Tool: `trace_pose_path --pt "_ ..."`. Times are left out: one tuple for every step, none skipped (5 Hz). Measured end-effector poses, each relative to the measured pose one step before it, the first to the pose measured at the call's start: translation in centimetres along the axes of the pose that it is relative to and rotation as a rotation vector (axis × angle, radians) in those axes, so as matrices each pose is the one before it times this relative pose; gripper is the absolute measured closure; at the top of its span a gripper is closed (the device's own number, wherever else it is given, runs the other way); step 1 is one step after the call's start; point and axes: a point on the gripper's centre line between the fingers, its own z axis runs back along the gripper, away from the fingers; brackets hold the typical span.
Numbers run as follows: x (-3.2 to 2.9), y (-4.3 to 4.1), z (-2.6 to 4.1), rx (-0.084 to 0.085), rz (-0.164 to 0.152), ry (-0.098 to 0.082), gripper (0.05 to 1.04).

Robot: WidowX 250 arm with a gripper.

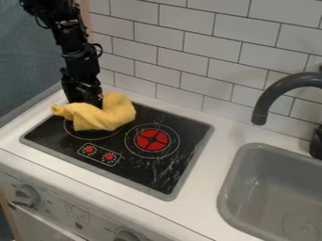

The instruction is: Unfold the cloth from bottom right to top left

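Black, jointed robot arm (68, 37) in at upper left, slanting down and to my right; lower links nearly upright. Thin black cable (99, 49) bows out beside the arm. Black, angular tool (83, 95) hangs at its end, pointing down.

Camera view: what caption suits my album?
Black robot arm above a bunched yellow cloth on a toy stove, beside a grey sink.

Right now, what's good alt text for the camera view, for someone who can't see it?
A black robot arm hangs down to a crumpled yellow cloth on the upper left of a black stovetop, beside a gray sink.
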Motion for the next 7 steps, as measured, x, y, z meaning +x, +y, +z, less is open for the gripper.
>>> trace_pose_path --pt "0.146 -0.369 1.17 0.0063 -0.0036 -0.0192 0.083" --pt "0.363 -0.402 1.931 0.0158 -0.0064 -0.0426 0.083" --pt "0.639 -0.733 3.282 0.0379 -0.0127 -0.0617 0.083" --pt "0.162 -0.661 2.826 0.0266 0.0067 -0.0342 0.083" --pt "0.152 -0.665 1.863 0.0325 0.0043 -0.0201 0.083" --pt "0.196 -0.177 0.2 0.0021 -0.0005 -0.0052 0.083" --pt "0.0 0.0 0.0 0.0 0.0 0.0 0.083"
